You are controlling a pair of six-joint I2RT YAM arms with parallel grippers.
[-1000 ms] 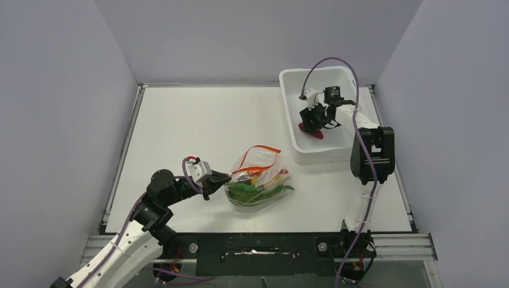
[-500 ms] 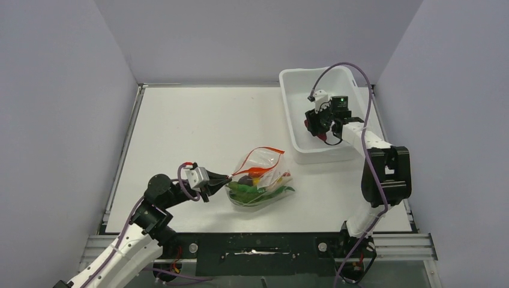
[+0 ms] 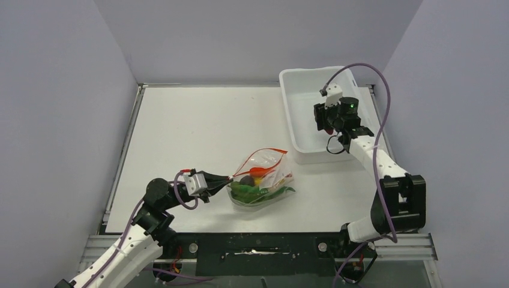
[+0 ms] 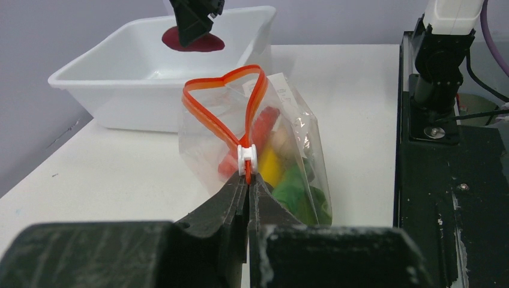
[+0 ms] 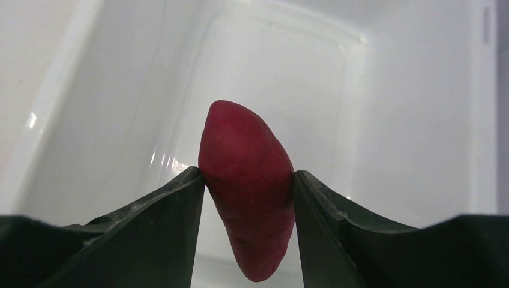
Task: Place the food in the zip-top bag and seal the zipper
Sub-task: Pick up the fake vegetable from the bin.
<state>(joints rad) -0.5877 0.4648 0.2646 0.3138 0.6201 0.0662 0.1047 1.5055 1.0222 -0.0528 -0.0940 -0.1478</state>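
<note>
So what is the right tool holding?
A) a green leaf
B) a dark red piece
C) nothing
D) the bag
B: in the right wrist view, the right tool has a dark red piece pinched between its two fingers, over the white tub.

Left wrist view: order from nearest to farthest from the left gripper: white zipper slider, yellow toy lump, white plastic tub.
1. White zipper slider, at the left gripper's tips.
2. Yellow toy lump, inside the clear bag.
3. White plastic tub, far back left.
</note>
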